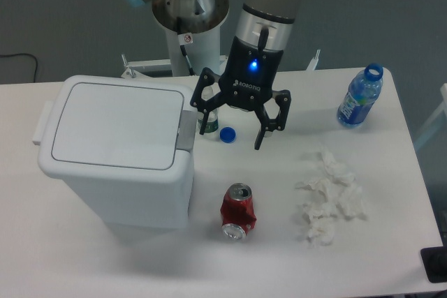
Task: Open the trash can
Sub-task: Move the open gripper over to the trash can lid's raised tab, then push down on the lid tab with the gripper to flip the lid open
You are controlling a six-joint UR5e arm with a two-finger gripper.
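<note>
The trash can (115, 155) is a large white bin on the left half of the table, its flat lid (113, 125) down and a grey push tab (186, 130) on its right side. My gripper (228, 136) hangs open just right of that tab, fingers pointing down over a blue bottle cap (226, 133). Its left finger (199, 125) is close to the tab, with a small gap showing. Nothing is between the fingers.
A small clear bottle (207, 122) stands behind the gripper's left finger, partly hidden. A crushed red soda can (237, 212) lies in front of the bin. Crumpled white tissues (328, 197) lie to the right. A blue water bottle (359, 96) stands at the far right.
</note>
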